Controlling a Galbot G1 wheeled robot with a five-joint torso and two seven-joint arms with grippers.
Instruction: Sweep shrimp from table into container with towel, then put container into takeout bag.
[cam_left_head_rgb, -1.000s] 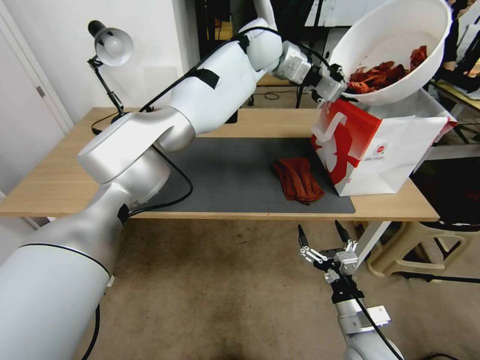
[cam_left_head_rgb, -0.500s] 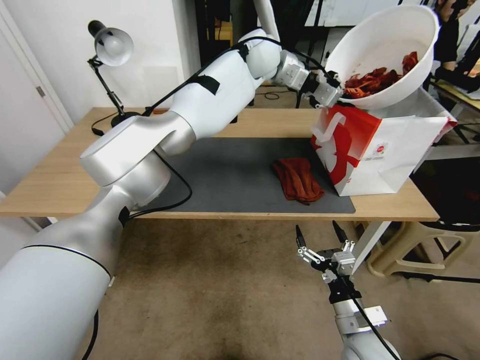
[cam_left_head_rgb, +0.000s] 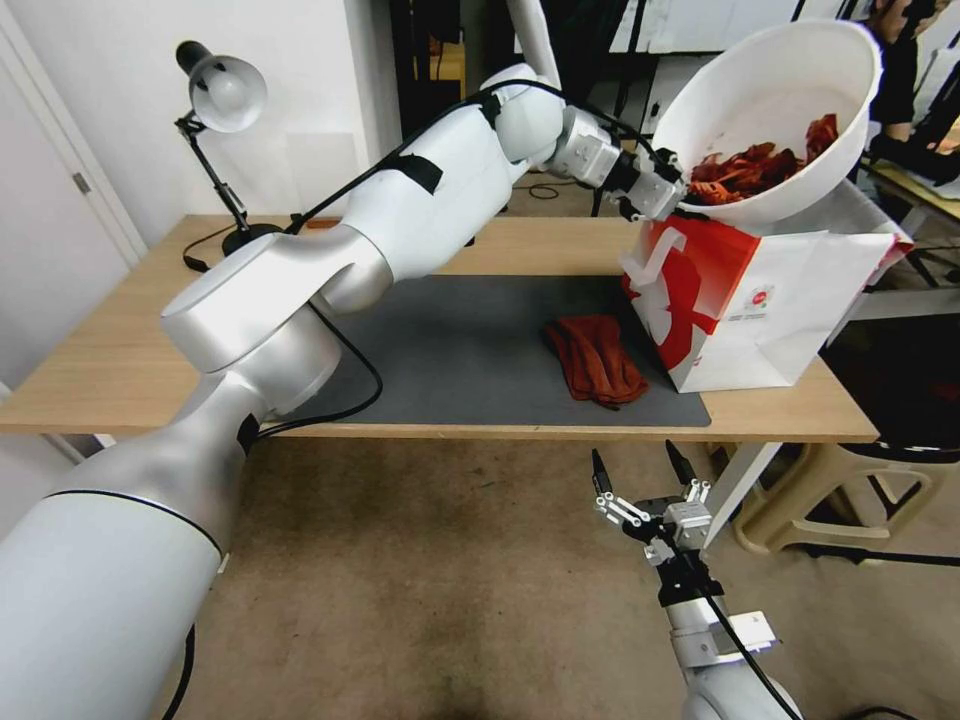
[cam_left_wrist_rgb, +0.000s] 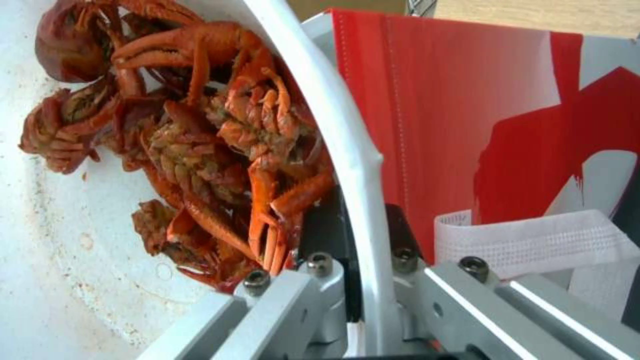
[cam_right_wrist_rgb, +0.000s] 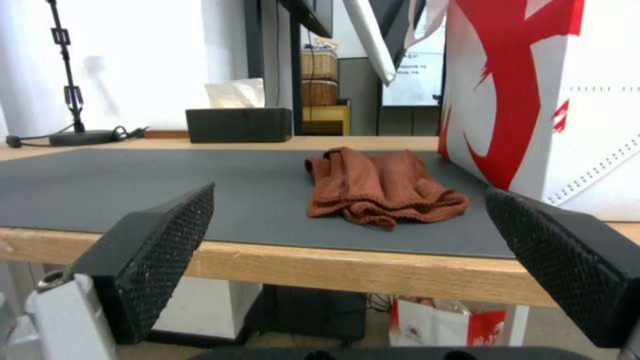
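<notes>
The white container (cam_left_head_rgb: 775, 95) hangs tilted just above the open top of the red-and-white takeout bag (cam_left_head_rgb: 760, 300), with the red shrimp (cam_left_head_rgb: 750, 168) heaped on its low side. My left gripper (cam_left_head_rgb: 668, 192) is shut on the container's rim. The left wrist view shows the shrimp (cam_left_wrist_rgb: 220, 135) against the rim (cam_left_wrist_rgb: 347, 145), which my left gripper (cam_left_wrist_rgb: 363, 225) clamps, and the bag (cam_left_wrist_rgb: 460, 100) just behind. The rust-red towel (cam_left_head_rgb: 595, 360) lies on the grey mat of the table (cam_left_head_rgb: 110, 370). My right gripper (cam_left_head_rgb: 640, 470) stands open just in front of the table's front edge, facing the towel (cam_right_wrist_rgb: 380, 187).
A desk lamp (cam_left_head_rgb: 220, 95) stands at the table's back left. A black tissue box (cam_right_wrist_rgb: 239, 125) sits at the far edge. The bag's white loop handle (cam_left_wrist_rgb: 533, 240) hangs close to my left gripper. A beige stool (cam_left_head_rgb: 850, 490) stands right of the table leg.
The left arm has lowered the container, closer to the bag's top. The right gripper stayed where it was.
</notes>
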